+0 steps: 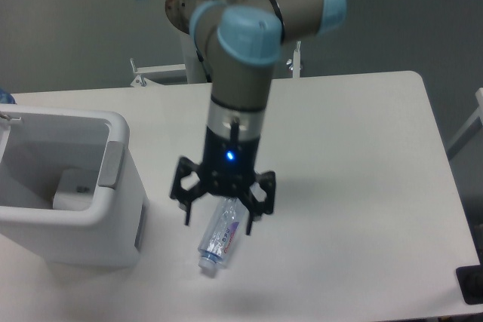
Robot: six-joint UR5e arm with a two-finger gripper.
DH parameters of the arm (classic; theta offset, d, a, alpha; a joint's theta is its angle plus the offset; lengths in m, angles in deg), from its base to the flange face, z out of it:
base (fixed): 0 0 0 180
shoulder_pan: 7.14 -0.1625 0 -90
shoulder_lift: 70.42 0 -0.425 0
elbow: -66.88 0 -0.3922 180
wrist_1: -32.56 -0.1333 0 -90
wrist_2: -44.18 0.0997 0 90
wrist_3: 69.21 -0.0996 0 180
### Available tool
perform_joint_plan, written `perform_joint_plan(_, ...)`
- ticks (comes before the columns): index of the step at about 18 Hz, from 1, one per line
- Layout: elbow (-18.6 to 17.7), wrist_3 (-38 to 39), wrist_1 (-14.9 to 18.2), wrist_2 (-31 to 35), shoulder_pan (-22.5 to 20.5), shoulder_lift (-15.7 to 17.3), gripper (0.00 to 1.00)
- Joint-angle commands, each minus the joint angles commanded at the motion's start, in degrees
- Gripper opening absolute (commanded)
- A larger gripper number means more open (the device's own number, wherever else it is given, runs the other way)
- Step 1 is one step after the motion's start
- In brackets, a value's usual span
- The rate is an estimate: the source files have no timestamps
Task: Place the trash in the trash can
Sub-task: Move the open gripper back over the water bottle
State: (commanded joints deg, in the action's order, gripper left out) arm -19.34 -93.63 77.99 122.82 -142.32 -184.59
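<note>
Fingers (pixel 187 215) spread wide, gripper (pixel 219 220) over the crushed plastic bottle (pixel 220 236) lying on the table (pixel 347 156), right of the white trash can (pixel 83 216).

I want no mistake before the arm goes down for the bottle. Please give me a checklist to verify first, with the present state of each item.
1. Gripper open, one finger on each side of the bottle: ok.
2. Gripper over the bottle body, not the cap end: ok.
3. Bottle lies flat on the table, nothing beside it: ok.
4. Height of fingertips above the table: cannot tell.
5. Trash can open at the top, with room: ok.
6. Wrapper already in the can: cannot tell; only a pale shape shows inside.
</note>
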Motion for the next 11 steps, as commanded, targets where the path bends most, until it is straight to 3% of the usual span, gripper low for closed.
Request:
perform_joint_plan(8, 0.0, -3.7, 0.7, 5.6, 3.0, -6.5, 1.0)
perform_joint_plan(11, 0.0, -6.1, 4.6, 7.3, 4.5, -7.6, 1.0)
